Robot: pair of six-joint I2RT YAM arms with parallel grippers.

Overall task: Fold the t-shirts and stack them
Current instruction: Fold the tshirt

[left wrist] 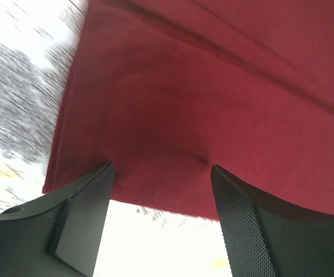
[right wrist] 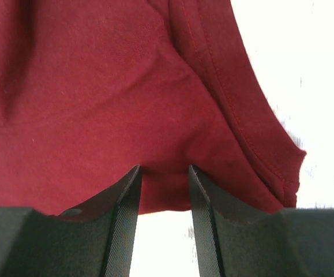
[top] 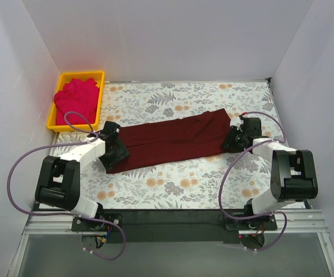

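On the table, mid-field: the maroon t-shirt lies as a long narrow band, running from about 8 o'clock to 2 o'clock. Which step do you log? (KM)

Lengthwise folds look done and the short-way fold is pending, I judge. At the 8 o'clock end sits the left gripper, at the 2 o'clock end the right gripper. In the 10 o'clock corner the red t-shirt lies bunched in the yellow bin, unfolded (JR)

Jaw state? (KM)

Left wrist view: the left gripper is spread wide, hem between the fingers, nothing clamped. Right wrist view: the right gripper is parted narrowly, cloth edge reaching in between the tips, no pinch seen (JR)

Next move needs? (KM)

Likely a firm closure on all layers at one end, then a carry over toward the other end, edges matched. Soft cotton may slip or shed a layer (JR)

Unclear items? (KM)

Layer count in the band. Sleeves and collar are out of sight. Fingertip contact with the cloth is not resolvable. The left wrist view is blurred at its 9 o'clock side (JR)
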